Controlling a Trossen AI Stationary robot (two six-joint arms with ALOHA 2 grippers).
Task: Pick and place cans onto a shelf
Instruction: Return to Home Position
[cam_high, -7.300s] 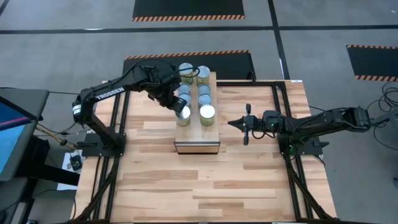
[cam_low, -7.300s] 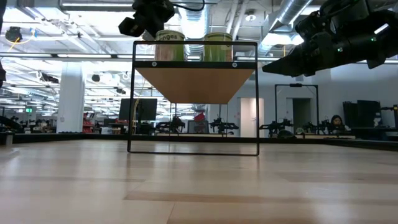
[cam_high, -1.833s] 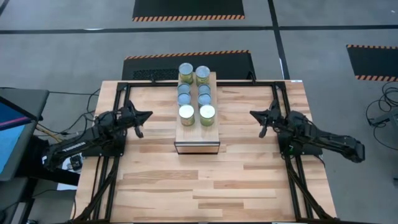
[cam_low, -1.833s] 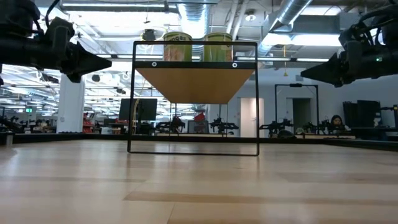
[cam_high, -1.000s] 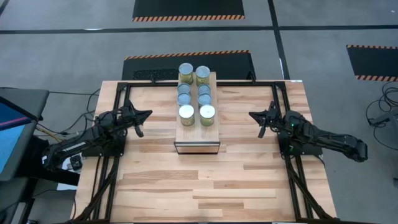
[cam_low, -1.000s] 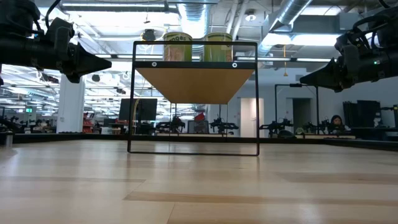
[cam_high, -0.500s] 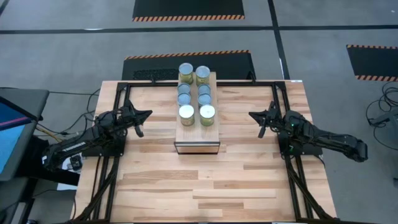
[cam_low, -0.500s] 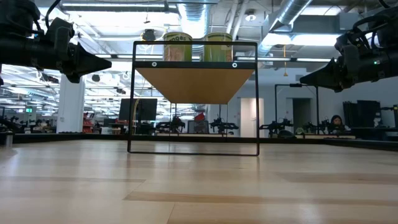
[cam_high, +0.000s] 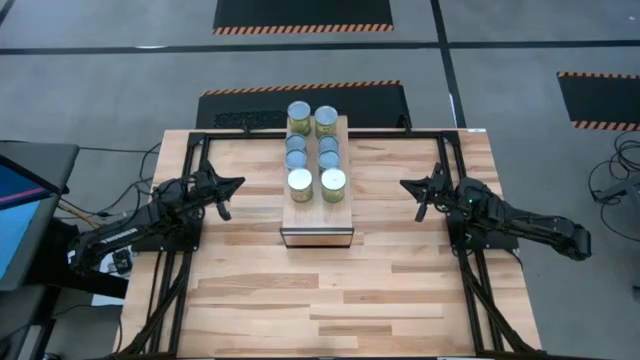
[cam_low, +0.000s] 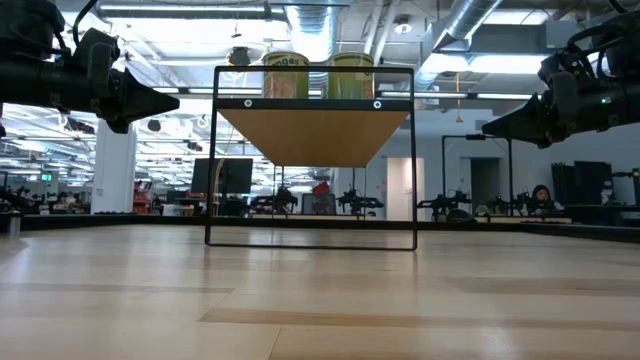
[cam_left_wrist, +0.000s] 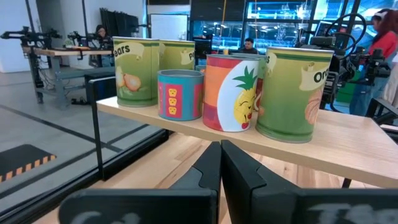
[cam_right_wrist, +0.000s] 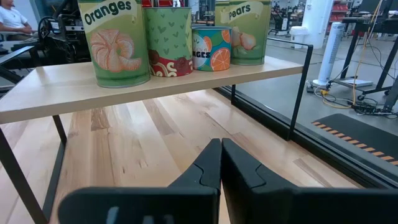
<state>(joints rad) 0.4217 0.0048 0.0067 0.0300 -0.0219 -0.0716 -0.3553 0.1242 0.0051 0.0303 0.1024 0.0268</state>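
Note:
Several cans (cam_high: 310, 150) stand upright in two rows on the light-wood shelf (cam_high: 316, 222), a raised board on a thin black frame in the middle of the table's far half. In the left wrist view the nearest is a green oranges can (cam_left_wrist: 292, 93); in the right wrist view another green oranges can (cam_right_wrist: 117, 42). My left gripper (cam_high: 226, 186) is shut and empty, left of the shelf. My right gripper (cam_high: 410, 187) is shut and empty, right of the shelf. Both hover above the table at about shelf height (cam_low: 160, 100) (cam_low: 495, 125).
The shelf's near end (cam_high: 316, 236) carries no cans. The plank tabletop (cam_high: 330, 300) stretches toward the near edge. Black frame rails (cam_high: 190, 200) run along the table's left and right sides under the arms. A person (cam_left_wrist: 379, 43) shows in the room beyond.

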